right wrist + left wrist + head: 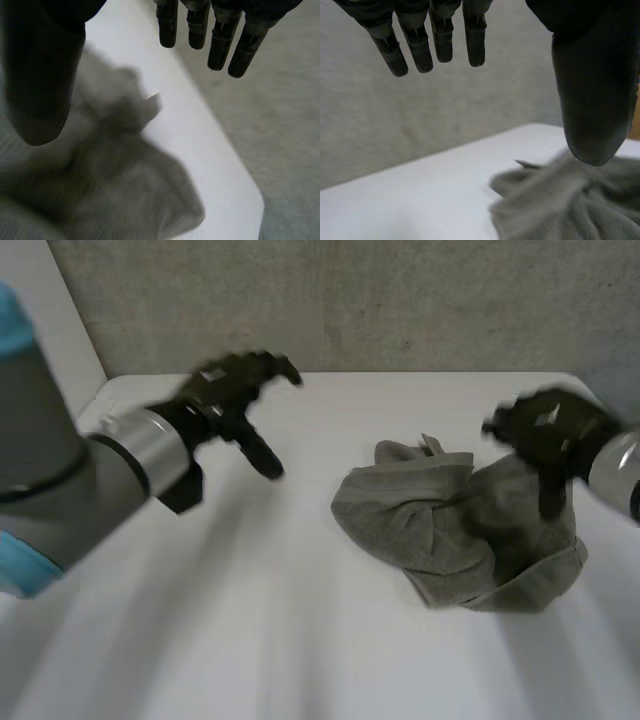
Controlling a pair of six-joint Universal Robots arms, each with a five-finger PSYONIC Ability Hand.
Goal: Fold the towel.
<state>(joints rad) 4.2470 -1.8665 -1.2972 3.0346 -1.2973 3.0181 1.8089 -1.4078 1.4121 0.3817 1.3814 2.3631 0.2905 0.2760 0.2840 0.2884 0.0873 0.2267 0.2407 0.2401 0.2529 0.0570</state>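
White table (300,640) below grey concrete wall (400,300). Crumpled grey cloth towel (450,530) is heaped right of centre, no corner laid out. Black right hand (548,430) is held over its upper-right edge, fingers straight, spread, nothing pinched, probably poised for a grab. Black left hand (235,385) is held well apart, upper left, fingers relaxed, empty.

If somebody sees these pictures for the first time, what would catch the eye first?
First the grey towel, lying crumpled in a heap on the white table, right of the middle. Then the two black hands: the right hand hovers open over the towel's far right side, while the left hand is open above bare table, well away from it.
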